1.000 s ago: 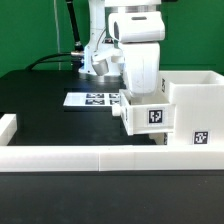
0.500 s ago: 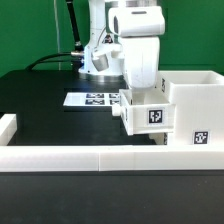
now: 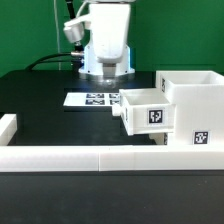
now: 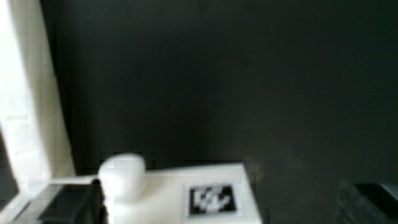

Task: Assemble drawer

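The large white drawer case (image 3: 196,100) stands at the exterior view's right, with a square tag on its lower front. One small white box tray (image 3: 143,110) with a tag sits partly pushed into the case's open side. A second tray shows below it. My gripper (image 3: 105,72) hangs above the table behind and to the left of the tray, clear of it. In the wrist view the tray (image 4: 199,195) and its white knob (image 4: 121,176) lie below my gripper (image 4: 217,208). The dark fingers (image 4: 64,204) stand wide apart with nothing held between them.
The marker board (image 3: 93,99) lies flat on the black table under the arm. Low white wall strips run along the front (image 3: 80,156) and at the exterior view's left (image 3: 8,127); one strip also shows in the wrist view (image 4: 25,90).
My gripper let go of the tray, then rose and moved toward the exterior view's left. The tray stayed in place at the case.
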{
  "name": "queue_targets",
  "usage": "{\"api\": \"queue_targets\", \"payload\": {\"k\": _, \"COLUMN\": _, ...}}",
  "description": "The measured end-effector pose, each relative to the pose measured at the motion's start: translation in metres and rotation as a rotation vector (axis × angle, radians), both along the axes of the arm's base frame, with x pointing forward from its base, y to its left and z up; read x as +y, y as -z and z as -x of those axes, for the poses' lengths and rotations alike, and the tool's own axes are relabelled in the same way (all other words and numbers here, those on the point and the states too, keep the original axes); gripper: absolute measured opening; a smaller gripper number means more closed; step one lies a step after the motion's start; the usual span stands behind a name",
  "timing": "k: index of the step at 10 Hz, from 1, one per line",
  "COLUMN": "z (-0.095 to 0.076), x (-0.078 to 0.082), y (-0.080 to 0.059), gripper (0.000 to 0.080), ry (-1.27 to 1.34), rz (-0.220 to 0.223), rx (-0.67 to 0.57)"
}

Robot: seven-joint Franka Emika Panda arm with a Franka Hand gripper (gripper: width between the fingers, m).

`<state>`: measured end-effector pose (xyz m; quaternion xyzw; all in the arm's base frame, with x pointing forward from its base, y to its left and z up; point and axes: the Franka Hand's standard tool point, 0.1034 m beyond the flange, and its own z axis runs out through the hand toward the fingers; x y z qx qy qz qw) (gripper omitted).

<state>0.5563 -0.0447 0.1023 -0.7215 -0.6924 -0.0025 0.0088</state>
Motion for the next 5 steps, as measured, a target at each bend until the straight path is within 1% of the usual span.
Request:
{"api": "queue_targets", "payload": {"k": 1, "z": 0.000, "x": 0.001, "y": 0.000, "gripper": 0.0649, "ry": 0.007, "rz": 0.003, "rx": 0.000}}
{"api": "queue_targets", "payload": {"k": 2, "z": 0.001, "x": 0.000, "y": 0.001, "gripper": 0.0649, "ry": -0.019, "rz": -0.017, "rx": 0.001}}
{"api": "queue_targets", "payload": {"k": 3, "z": 0.002, "x": -0.010, "y": 0.009, "gripper": 0.0649, "ry": -0.012, "rz": -0.077, "rx": -0.007}}
{"api": "queue_targets", "payload": {"k": 4, "z": 0.005, "x": -0.017, "y": 0.025, "gripper": 0.0649, "ry": -0.002, "rz": -0.122, "rx": -0.002}}
{"api": "queue_targets", "payload": {"k": 5, "z": -0.003, "x": -0.024, "y": 0.024, "gripper": 0.0649, "ry": -0.023, "rz": -0.141, "rx": 0.009}}
